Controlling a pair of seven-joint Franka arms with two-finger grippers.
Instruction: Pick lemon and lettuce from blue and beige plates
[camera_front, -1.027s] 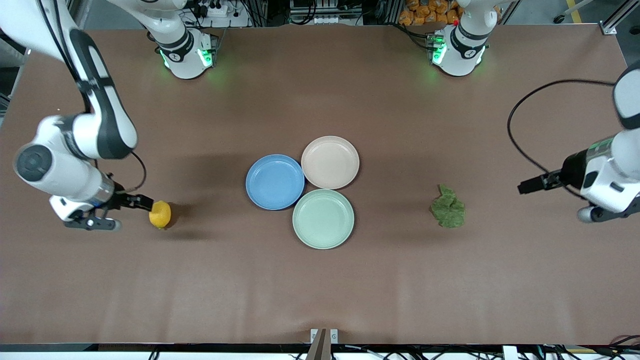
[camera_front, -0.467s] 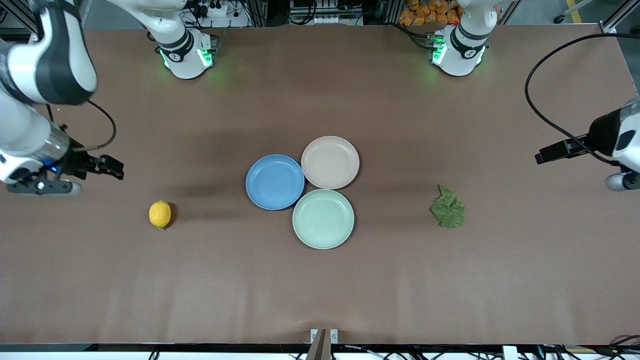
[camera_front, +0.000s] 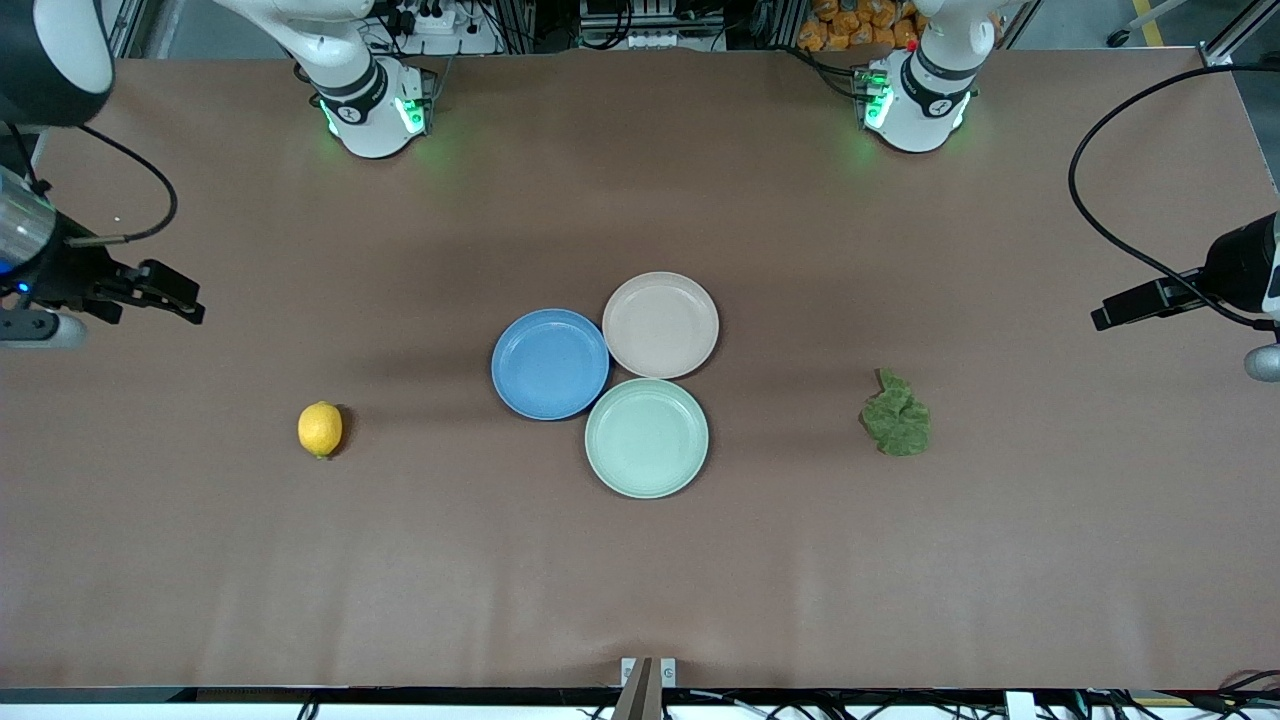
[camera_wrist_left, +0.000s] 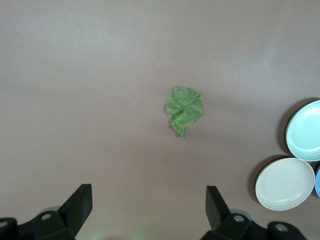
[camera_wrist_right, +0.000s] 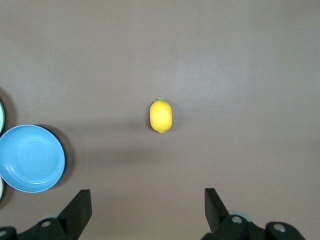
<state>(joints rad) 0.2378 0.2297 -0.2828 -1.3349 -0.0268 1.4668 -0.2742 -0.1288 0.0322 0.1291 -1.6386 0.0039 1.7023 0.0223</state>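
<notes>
Both arms have drawn back and up since a second ago; on the tabletop (camera_front: 640, 580) the blue plate (camera_front: 550, 363) and beige plate (camera_front: 660, 325) sit bare, lettuce (camera_front: 897, 416) and lemon (camera_front: 320, 429) well apart from them. We judge picking done; left tool (camera_wrist_left: 149, 210) and right tool (camera_wrist_right: 147, 210), both spread, only need parking.

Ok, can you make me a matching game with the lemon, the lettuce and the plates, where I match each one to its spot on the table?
Things:
1. lemon
2. lettuce
3. mint-green plate
4. beige plate

Places:
A. in the plate cluster, nearest the front camera
B. on the bare table toward the left arm's end
C. in the plate cluster, farthest from the front camera
D. on the bare table toward the right arm's end

Pairs: 1-D, 2-B, 3-A, 4-C
</notes>
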